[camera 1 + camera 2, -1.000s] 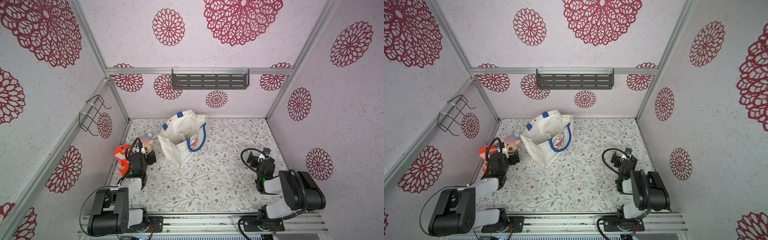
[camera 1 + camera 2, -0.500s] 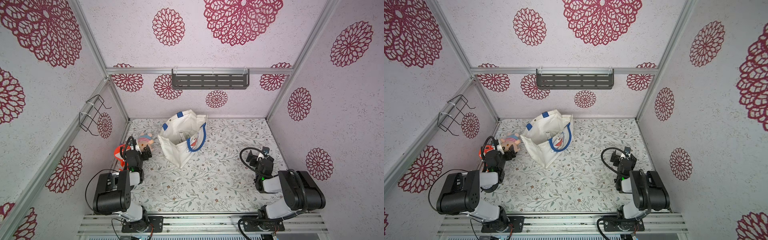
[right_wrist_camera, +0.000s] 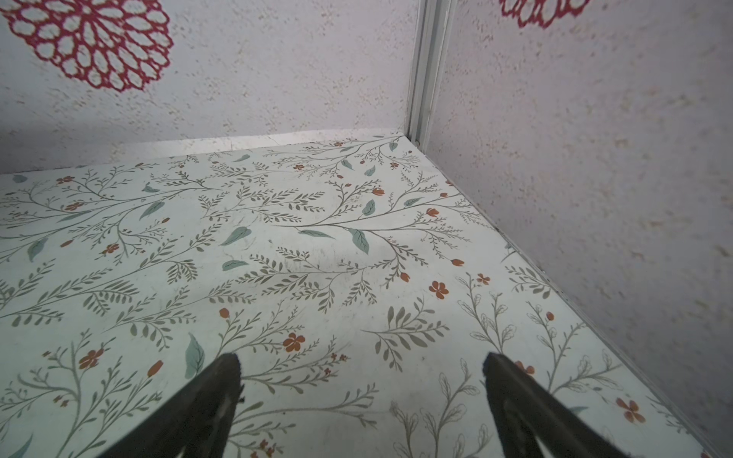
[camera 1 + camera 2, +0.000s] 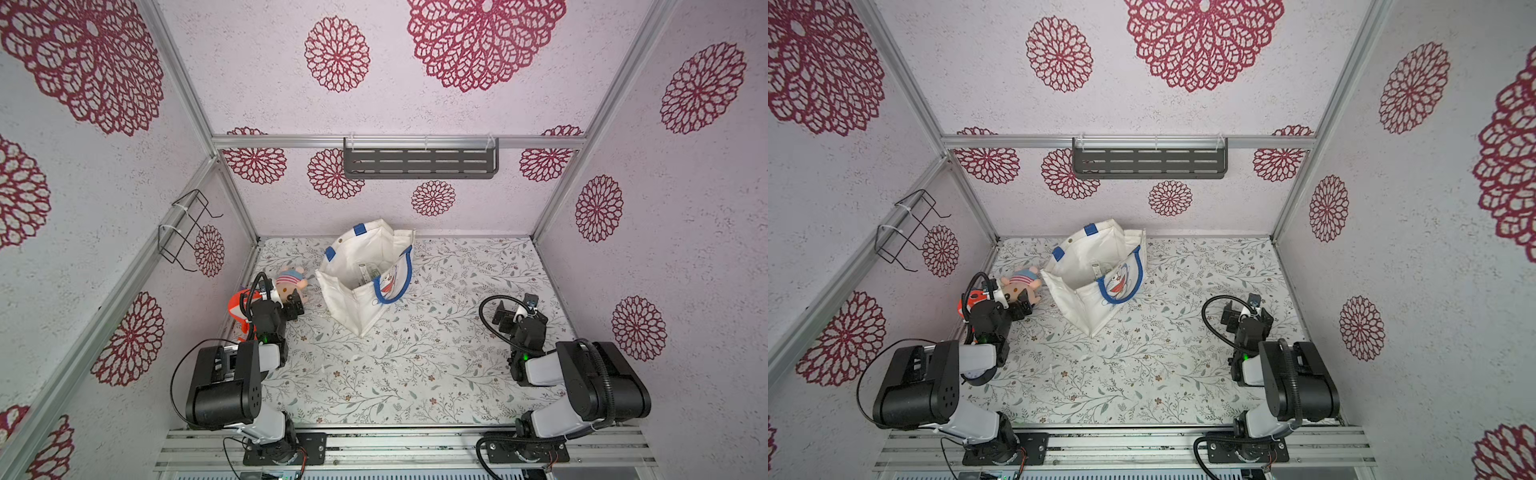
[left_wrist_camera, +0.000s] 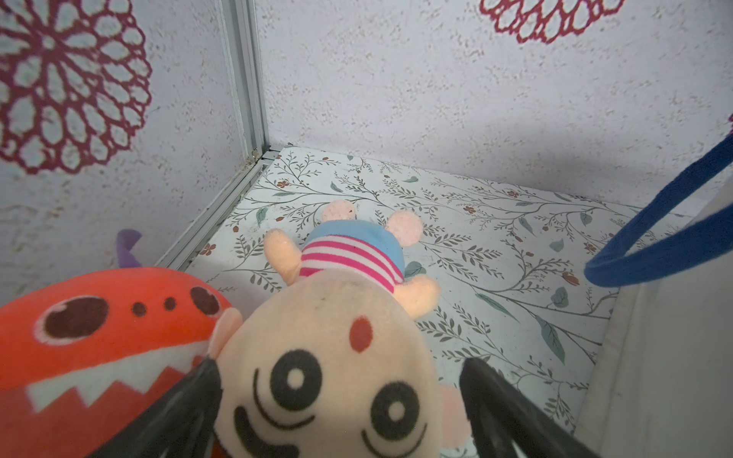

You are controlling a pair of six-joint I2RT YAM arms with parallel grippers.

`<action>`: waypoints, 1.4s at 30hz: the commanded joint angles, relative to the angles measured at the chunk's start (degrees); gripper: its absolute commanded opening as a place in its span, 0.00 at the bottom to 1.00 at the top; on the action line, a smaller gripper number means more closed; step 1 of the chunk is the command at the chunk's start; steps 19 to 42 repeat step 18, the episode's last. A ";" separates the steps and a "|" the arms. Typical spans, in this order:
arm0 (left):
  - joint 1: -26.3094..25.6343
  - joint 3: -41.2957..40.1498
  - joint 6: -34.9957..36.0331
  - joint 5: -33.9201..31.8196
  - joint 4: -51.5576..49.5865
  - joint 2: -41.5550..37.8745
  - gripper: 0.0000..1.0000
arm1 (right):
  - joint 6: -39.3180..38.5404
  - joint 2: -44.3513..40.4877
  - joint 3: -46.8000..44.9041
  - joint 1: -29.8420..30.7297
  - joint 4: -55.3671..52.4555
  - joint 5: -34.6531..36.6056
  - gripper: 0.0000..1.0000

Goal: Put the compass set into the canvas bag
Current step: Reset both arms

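Cream-white boxy canvas bag point(image 4: 349, 303): royal-blue strap handles point(image 5: 650, 255); blue cartoon cat print point(image 4: 1116, 286) with red and white on one side. Tabletop point(image 4: 436, 365): pale mint-white, grey-green leafy sprigs, small rust-orange flowers. Booth walls point(image 4: 257, 83): speckled lilac-white, crimson lace rosettes. Soft peach plush doll point(image 5: 329, 357): pink-and-white stripes, light-blue band, black eyes, red mouth. Round orange-red plush toy point(image 5: 99, 337): white zigzag teeth, dark brown spots. Slotted metal shelf point(image 4: 419, 163): dark grey.
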 commanded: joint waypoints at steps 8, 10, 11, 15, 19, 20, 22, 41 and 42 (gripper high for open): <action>-0.10 0.23 0.41 0.53 0.94 0.04 0.98 | -0.91 -0.08 1.25 0.28 1.29 1.09 0.99; -0.17 0.25 0.25 0.18 0.95 0.04 0.98 | -1.02 0.06 1.59 0.37 0.83 1.11 0.99; -0.10 0.41 0.06 -0.43 0.65 0.04 0.98 | -1.02 0.20 1.97 0.33 0.17 1.09 0.99; -0.14 0.47 0.04 -0.77 0.42 0.06 0.98 | -1.04 0.02 1.80 0.37 0.46 1.09 0.99; -0.14 0.47 -0.01 -0.69 0.37 0.06 0.98 | -1.18 -0.09 1.46 0.46 0.99 1.21 0.99; -0.14 0.47 -0.01 -0.69 0.37 0.06 0.98 | -1.18 -0.09 1.46 0.46 0.99 1.21 0.99; -0.14 0.47 -0.01 -0.69 0.37 0.06 0.98 | -1.18 -0.09 1.46 0.46 0.99 1.21 0.99; -0.14 0.47 -0.01 -0.69 0.37 0.06 0.98 | -1.18 -0.09 1.46 0.46 0.99 1.21 0.99; -0.14 0.47 -0.01 -0.69 0.37 0.06 0.98 | -1.18 -0.09 1.46 0.46 0.99 1.21 0.99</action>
